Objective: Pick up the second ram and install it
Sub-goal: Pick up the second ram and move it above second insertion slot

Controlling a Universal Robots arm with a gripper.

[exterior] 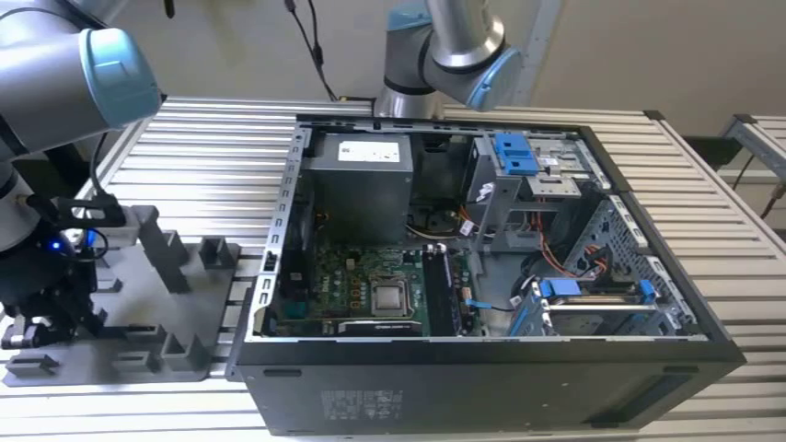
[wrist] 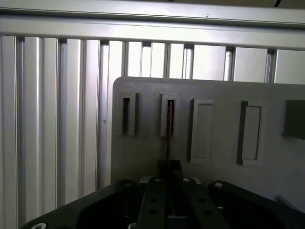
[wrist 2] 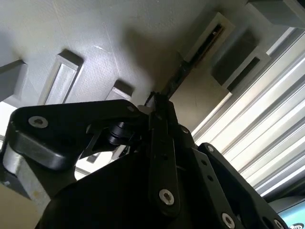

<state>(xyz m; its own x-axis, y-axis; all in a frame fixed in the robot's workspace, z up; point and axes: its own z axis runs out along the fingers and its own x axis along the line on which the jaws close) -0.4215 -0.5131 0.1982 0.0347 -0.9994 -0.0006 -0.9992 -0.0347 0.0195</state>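
Black tool (wrist: 169, 166) looks clamped on the ram (wrist: 169, 126), which stands edge-on in a slot of the grey fixture (wrist: 214, 90) on the tabletop (wrist: 47, 119); a straight pull along the slot should avoid binding.

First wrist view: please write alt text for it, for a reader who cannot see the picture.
The black gripper is closed on the thin second ram, whose far end sits in a slot of the grey fixture plate. Behind the plate lies a ribbed metal table.
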